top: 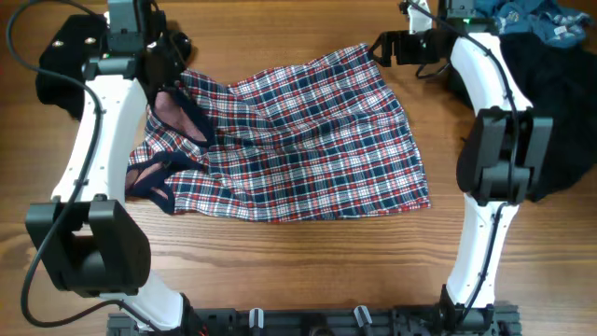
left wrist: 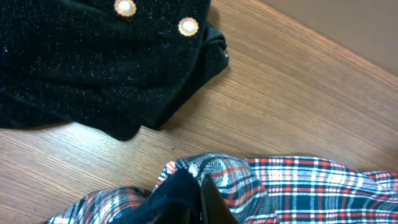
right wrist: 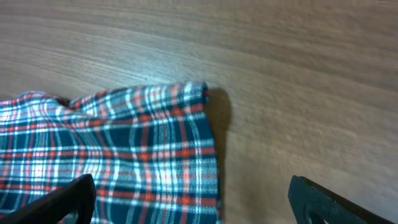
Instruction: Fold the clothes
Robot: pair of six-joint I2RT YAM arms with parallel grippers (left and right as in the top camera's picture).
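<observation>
1. Overhead view shows the plaid garment spread across the middle of the desk. It lies mostly flat, but its left side is rumpled and turned over, showing navy trim and a reddish inner face.
2. Left pincer is closed tight on a pinch of that rumpled left side, toward the far-left part of the desk. Plaid cloth bunches around its tips.
3. Right pincer stands wide and holds nothing. It hovers at the garment's far-right corner, which lies flat on the wood just ahead of its fingers.
4. Other clothes sit apart: a black studded garment at the far-left corner, a black garment along the right edge, and a blue garment at the far-right corner.
5. Handling, as I judge it: the plaid is light, thin and limp, so it will sag and drag rather than keep a shape. Lifting one side alone would skew it. It is not fragile, and the woven surface should not slip easily.
6. The best hold looks like the far-right corner, pinched at the hem with one finger slid underneath. Together with the left grip, that would let the far edge travel toward the near edge. The risk is pressing onto the wood and closing on nothing.
</observation>
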